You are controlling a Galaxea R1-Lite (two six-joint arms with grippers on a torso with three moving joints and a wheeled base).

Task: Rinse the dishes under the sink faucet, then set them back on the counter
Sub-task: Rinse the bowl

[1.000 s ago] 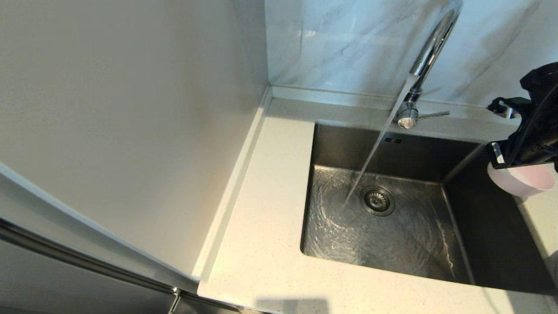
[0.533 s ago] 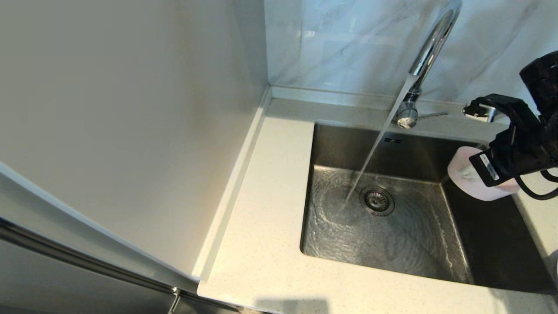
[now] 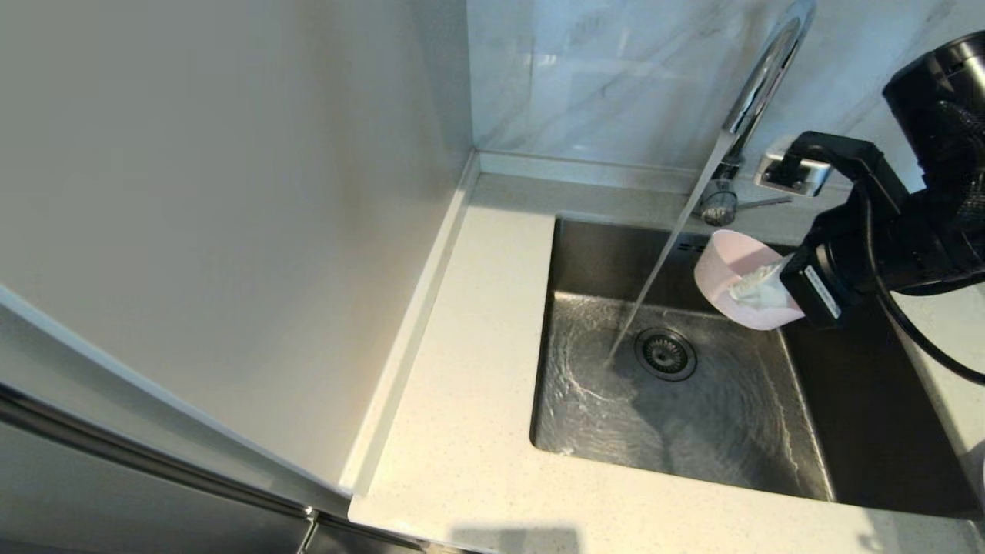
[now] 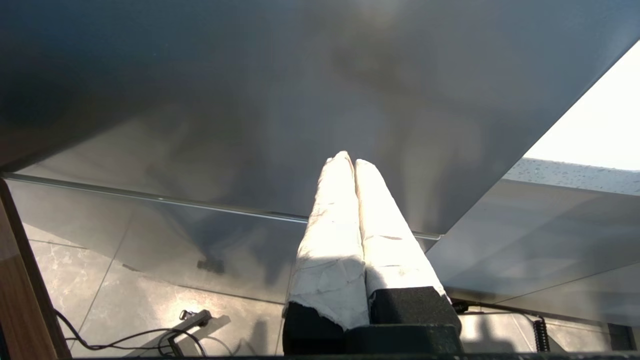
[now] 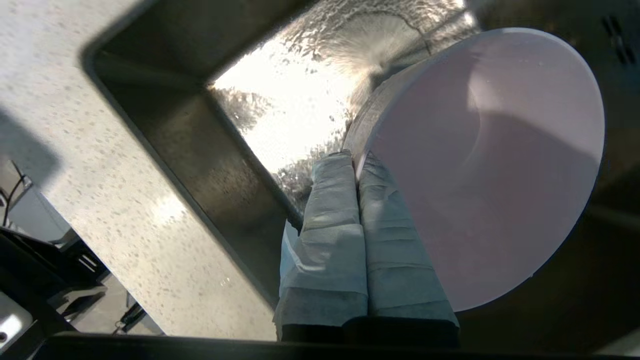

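Observation:
Over the right half of the steel sink (image 3: pixel 769 454) hangs the pale pink bowl (image 3: pixel 727 269) (image 5: pixel 495 165), tilted with its opening up toward the gripper, away from the water stream. My right gripper (image 3: pixel 758 291) (image 5: pixel 356 160) is shut on the bowl's rim, one finger inside and one outside. The chrome faucet (image 3: pixel 758 81) is running; its stream (image 3: pixel 662 269) falls just left of the bowl and lands beside the drain strainer (image 3: pixel 666 354). The lilac plate is out of view. My left gripper (image 4: pixel 348 160) is shut on nothing, parked low beside a steel panel.
The speckled counter (image 3: pixel 469 400) wraps the sink's left and front sides, with a narrow strip on the right (image 3: pixel 950 385). A pale wall panel (image 3: pixel 231 200) rises at the left. Marble tiles (image 3: pixel 600 77) stand behind the faucet lever (image 3: pixel 766 202).
My right arm has carried the bowl leftward from the sink's right edge toward the stream, and the bowl now tilts with its opening away from the water.

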